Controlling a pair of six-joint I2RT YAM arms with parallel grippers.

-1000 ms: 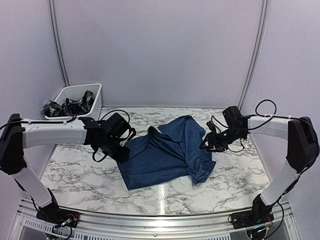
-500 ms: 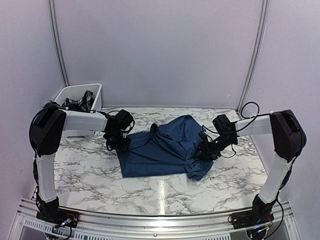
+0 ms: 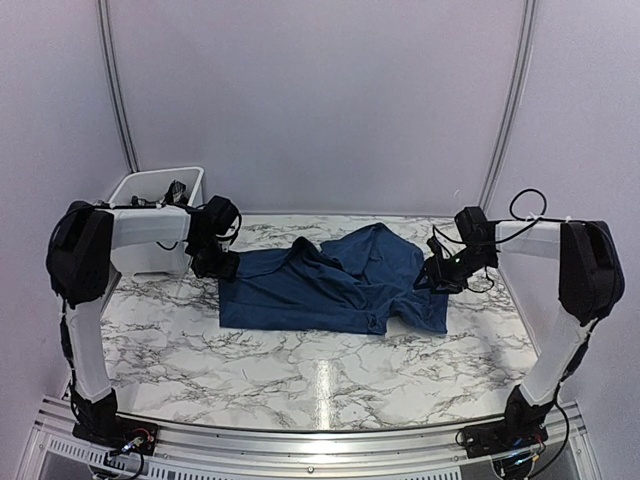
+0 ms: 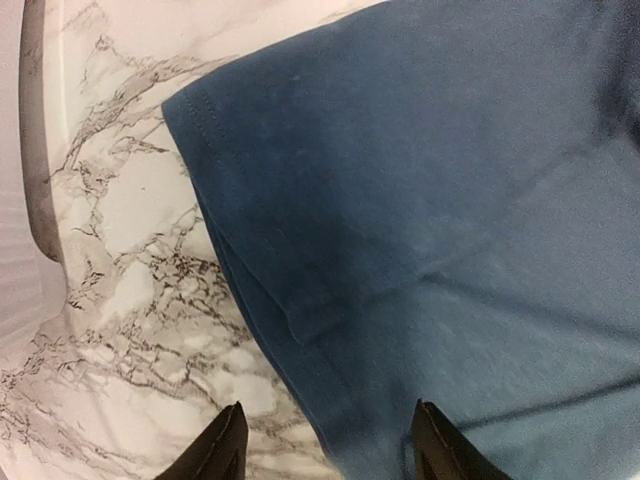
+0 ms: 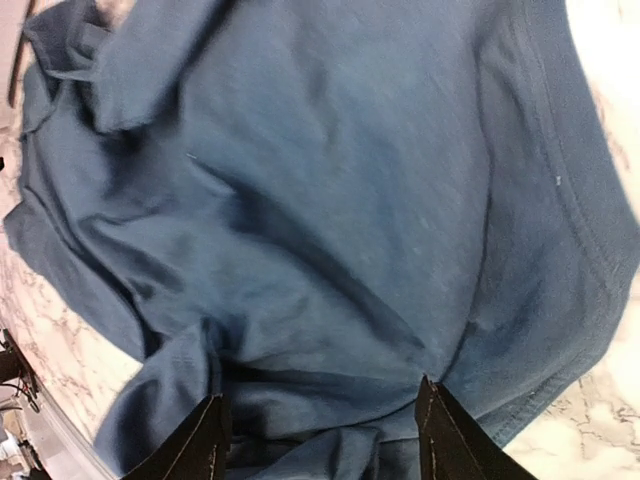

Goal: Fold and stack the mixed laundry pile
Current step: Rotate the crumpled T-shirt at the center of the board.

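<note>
The navy blue t-shirt (image 3: 330, 290) lies spread across the marble table, wrinkled in the middle. My left gripper (image 3: 222, 268) is open over the shirt's left edge; in the left wrist view the hemmed edge (image 4: 420, 200) runs between my spread fingertips (image 4: 228, 445). My right gripper (image 3: 432, 280) is open over the shirt's right end; in the right wrist view bunched blue cloth (image 5: 330, 200) lies between and below the spread fingers (image 5: 210, 440). The plaid garment (image 3: 172, 192) shows only as dark bits in the bin, mostly hidden behind my left arm.
The white plastic bin (image 3: 135, 185) stands at the back left corner, just behind my left arm. Bare marble table (image 3: 320, 370) runs in front of the shirt and also shows in the left wrist view (image 4: 110, 250). Walls close the back and sides.
Both grippers moved outward and back, the left one toward the bin. The shirt was drawn out wider and flatter, its left edge shifting left.
</note>
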